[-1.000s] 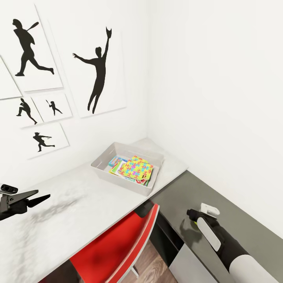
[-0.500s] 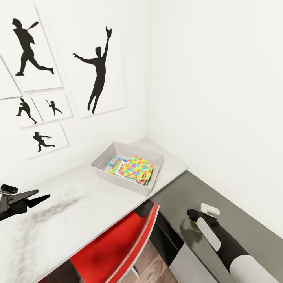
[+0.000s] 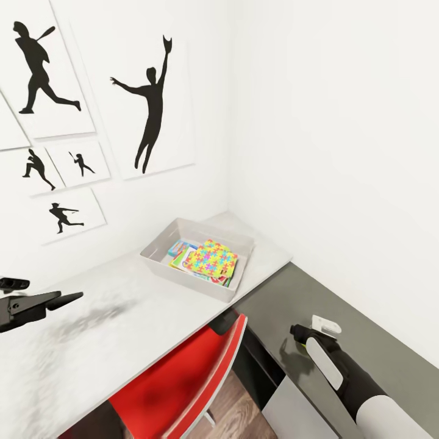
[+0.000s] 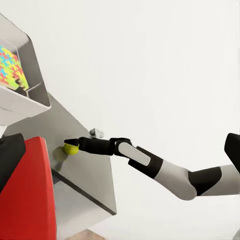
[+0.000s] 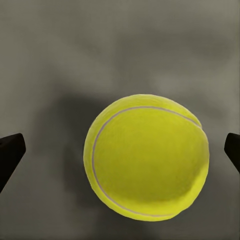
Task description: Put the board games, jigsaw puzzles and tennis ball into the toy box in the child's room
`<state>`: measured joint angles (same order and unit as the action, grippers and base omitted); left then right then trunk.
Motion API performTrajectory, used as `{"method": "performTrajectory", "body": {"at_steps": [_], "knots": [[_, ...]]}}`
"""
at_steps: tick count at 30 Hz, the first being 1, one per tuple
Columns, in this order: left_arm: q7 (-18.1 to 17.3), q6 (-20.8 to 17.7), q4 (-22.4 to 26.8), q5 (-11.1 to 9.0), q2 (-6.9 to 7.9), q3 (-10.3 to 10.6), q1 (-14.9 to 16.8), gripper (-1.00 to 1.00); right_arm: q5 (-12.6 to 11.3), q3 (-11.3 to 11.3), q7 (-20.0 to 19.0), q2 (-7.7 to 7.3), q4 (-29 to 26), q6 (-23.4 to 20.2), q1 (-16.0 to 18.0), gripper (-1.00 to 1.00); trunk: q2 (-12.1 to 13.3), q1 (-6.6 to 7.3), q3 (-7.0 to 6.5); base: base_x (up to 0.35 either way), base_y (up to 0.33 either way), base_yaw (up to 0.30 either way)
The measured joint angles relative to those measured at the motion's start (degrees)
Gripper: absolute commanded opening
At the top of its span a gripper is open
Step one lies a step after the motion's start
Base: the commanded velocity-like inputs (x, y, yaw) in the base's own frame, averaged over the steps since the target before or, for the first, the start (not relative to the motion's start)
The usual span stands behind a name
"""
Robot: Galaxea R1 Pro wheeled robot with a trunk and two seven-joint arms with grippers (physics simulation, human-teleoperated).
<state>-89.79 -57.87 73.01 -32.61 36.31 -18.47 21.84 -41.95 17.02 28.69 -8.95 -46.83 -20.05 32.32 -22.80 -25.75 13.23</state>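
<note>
The toy box [image 3: 160, 263] stands on the table [image 3: 122, 323] near the corner. A jigsaw puzzle [image 3: 211, 259] lies on top inside it, over the edges of board games [image 3: 179, 250]. The tennis ball [image 5: 147, 156] rests on the table's dark grey section [image 3: 274, 305]. My right gripper [image 3: 297, 334] is open around it, with a fingertip [image 5: 10, 155] wide on each side and a gap to the ball. The left wrist view has the ball [image 4: 71, 148] at that gripper's tip. My left gripper [image 3: 64, 299] hovers open over the light top, far left of the box.
A red chair [image 3: 183, 378] is tucked under the desk between my arms. White walls close the corner behind the box, with black silhouette pictures [image 3: 149, 116] on the left wall. White drawers [image 3: 292, 414] sit below the dark section.
The head view has shifted slightly. My left gripper sits a little higher in view and now lies flatter. The right gripper and the ball have not moved.
</note>
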Motion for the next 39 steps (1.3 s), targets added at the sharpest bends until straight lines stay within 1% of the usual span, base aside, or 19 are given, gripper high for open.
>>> {"method": "performTrajectory", "body": {"at_steps": [11,23,31,32,39], "knots": [[0.0,-0.05,1.05,-0.02,-0.11,0.01,-0.08,1.0,0.05,0.0,0.0,-0.17,0.0,0.03,-0.03,1.0,0.0,0.0,0.11,0.0,0.0,0.0],[0.0,-0.05,1.07,-0.02,-0.11,0.0,-0.08,1.0,0.05,-0.01,0.0,0.0,0.0,0.09,-0.03,1.0,0.0,0.0,0.89,0.0,0.0,0.0],[0.0,-0.05,1.07,-0.02,-0.11,0.01,-0.08,1.0,0.02,-0.06,-0.05,-0.36,0.0,0.01,-0.03,1.0,0.0,0.0,0.95,0.0,0.0,0.0],[0.0,-0.05,1.07,-0.02,-0.12,0.01,-0.08,1.0,0.01,-0.07,-0.06,-0.38,0.0,0.0,-0.03,-1.0,0.0,0.0,0.95,0.0,0.0,0.0],[0.0,-0.05,1.07,-0.02,-0.12,0.01,-0.08,1.0,0.2,-0.04,-0.11,-0.46,0.0,0.02,-0.03,-1.0,-0.01,0.0,0.95,0.0,0.0,0.0]]}}
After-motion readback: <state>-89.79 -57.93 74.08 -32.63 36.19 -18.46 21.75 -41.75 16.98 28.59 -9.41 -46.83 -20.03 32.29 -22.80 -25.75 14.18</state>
